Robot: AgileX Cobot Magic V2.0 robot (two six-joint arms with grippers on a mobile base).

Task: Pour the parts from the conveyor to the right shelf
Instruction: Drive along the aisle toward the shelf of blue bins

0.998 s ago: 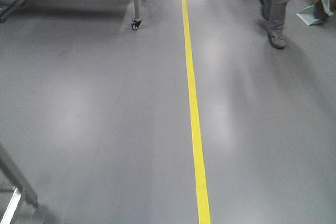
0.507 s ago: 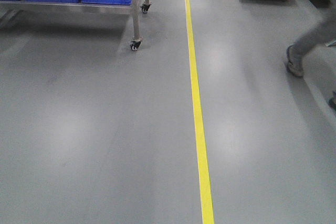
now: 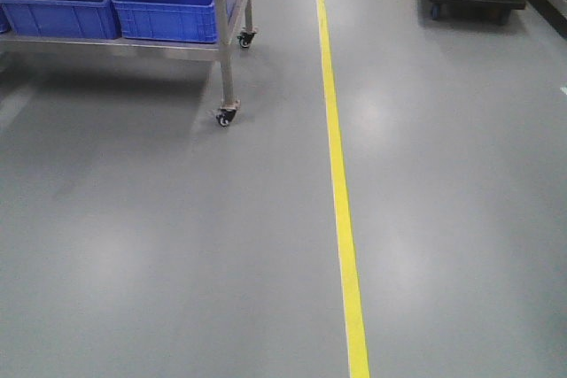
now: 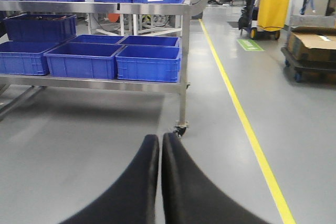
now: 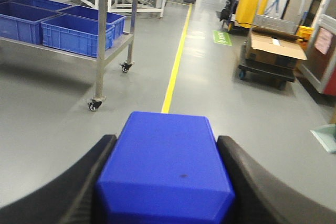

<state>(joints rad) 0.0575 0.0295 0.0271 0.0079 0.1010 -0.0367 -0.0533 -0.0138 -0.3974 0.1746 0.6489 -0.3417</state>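
The right gripper (image 5: 165, 148) is clamped on the bright-blue plastic block (image 5: 165, 174), its long axis seemingly running forward between the black fingers (image 5: 79, 182) toward the yellow floor line (image 5: 174, 72). The left gripper (image 4: 159, 148) has its jaws pressed together. Farther off to the left stands the steel shelf (image 4: 105, 83) holding glossy blue tubs (image 4: 148, 62).

Bright-blue block (image 5: 165, 166), blue tubs (image 4: 148, 62), grey floor (image 3: 133, 245), yellow line (image 3: 342, 210), black left gripper (image 4: 160, 140)
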